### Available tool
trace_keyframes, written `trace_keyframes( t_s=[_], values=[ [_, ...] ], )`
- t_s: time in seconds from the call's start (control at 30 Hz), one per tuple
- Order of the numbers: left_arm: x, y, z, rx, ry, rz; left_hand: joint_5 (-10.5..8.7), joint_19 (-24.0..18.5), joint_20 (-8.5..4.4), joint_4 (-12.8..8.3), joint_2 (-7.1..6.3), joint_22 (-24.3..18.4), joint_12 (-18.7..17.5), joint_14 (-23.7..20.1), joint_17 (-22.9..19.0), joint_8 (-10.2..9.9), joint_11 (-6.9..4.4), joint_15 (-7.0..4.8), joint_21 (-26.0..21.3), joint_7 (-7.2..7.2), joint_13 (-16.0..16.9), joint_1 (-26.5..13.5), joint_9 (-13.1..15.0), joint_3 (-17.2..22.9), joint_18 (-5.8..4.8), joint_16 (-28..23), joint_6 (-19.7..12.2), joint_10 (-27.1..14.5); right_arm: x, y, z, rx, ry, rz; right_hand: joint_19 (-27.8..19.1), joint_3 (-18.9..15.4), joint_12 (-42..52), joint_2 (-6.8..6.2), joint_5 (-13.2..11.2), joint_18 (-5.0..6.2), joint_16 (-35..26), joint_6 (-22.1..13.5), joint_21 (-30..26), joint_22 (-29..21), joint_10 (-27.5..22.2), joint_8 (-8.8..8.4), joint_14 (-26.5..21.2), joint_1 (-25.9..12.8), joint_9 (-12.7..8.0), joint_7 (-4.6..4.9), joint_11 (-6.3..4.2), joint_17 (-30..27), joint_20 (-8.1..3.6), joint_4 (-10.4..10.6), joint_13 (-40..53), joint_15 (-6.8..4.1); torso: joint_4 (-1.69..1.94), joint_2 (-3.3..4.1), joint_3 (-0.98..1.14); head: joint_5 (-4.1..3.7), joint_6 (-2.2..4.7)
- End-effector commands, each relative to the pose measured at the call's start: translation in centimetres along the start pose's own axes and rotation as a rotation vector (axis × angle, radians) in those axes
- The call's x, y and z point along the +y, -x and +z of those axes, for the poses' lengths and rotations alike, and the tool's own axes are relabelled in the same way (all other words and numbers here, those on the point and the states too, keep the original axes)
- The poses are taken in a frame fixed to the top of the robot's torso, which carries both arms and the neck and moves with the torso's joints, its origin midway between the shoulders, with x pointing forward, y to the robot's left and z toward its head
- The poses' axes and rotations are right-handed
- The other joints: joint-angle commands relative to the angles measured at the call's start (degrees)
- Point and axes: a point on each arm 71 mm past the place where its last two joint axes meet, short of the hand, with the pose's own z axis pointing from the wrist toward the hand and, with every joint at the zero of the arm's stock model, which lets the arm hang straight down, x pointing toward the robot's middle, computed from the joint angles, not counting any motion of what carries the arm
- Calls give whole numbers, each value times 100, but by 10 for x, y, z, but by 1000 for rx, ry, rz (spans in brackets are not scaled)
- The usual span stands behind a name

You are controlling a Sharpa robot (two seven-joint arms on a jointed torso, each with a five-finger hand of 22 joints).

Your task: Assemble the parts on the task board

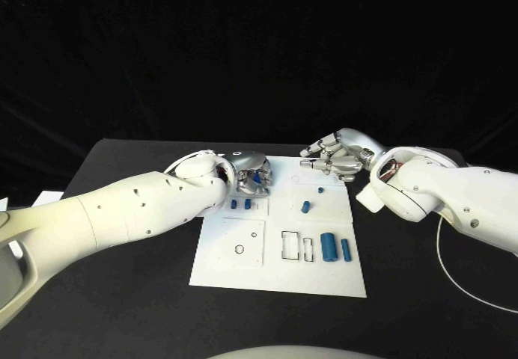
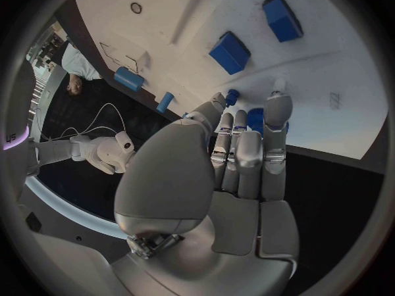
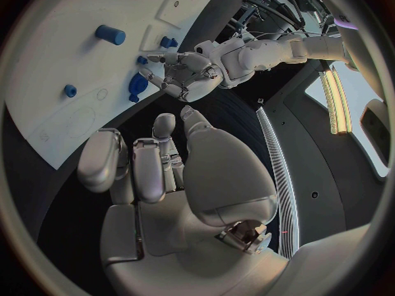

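While the left hand reaches for a blue part over the board's far left corner, the right hand hovers empty with fingers loosely curled by the far right edge, other parts lying on the board.

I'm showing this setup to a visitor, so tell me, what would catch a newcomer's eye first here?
First the white task board in the middle of the black table, dotted with small blue parts such as the upright cylinder near its right edge. Next the two silver hands at the board's far end: the left hand with its fingers reaching for a blue part, and the right hand above the far right corner.
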Motion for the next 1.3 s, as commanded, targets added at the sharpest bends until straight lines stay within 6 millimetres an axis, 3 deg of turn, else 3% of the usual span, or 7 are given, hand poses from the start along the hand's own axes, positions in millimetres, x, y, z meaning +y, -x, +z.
trace_keyframes(
  t_s=[0.03,0.27,0.43,0.97,1.3],
  values=[
    [0,-2,2,24,32,19,-15,78,-5,3,26,141,-40,80,100,-27,2,-3,204,4,4,-8,-10,64,-102,84,56,69,1,-1,0,2,11,0,-25,0,-27,42,34,60,-22,16,-21,-2,-31,37,217,27,-2,20,8,-1,-17,31,-6,4,-3,0,-3,4,-5],
    [0,-4,4,46,39,21,-13,150,-7,-28,21,388,-77,179,258,-57,3,-5,546,35,7,21,-20,171,-145,220,84,137,1,-1,0,2,11,0,-23,0,-11,51,31,59,-17,15,-22,-1,-21,37,220,30,-2,21,8,7,-17,37,4,5,-4,-2,-4,4,-18],
    [-1,-6,5,64,46,22,-15,280,-16,-40,-10,724,-83,352,589,-86,-16,-20,1067,37,24,-5,-30,251,-216,436,112,256,1,-1,0,3,12,0,-23,0,-11,51,31,59,-17,15,-22,-1,-21,37,220,30,-2,21,8,7,-17,37,4,5,-3,0,-5,9,-24],
    [-2,-9,8,100,57,24,-14,349,-40,-65,12,988,-42,446,738,-80,-66,-60,1428,16,73,-17,-23,372,-258,561,219,468,2,-2,1,4,15,0,-23,0,-11,51,31,59,-17,15,-22,-1,-21,37,220,30,-2,21,8,7,-17,37,4,5,2,-5,-4,28,-47],
    [1,-11,9,111,75,4,-13,456,-87,-175,115,1282,-45,533,855,-45,-116,-111,1885,8,130,75,0,586,-327,645,391,658,3,-2,1,6,17,1,-19,-1,-8,56,31,58,-15,16,-19,6,-19,38,222,32,-2,21,8,12,-17,41,2,5,-3,-7,-2,31,-41]
  ],
)
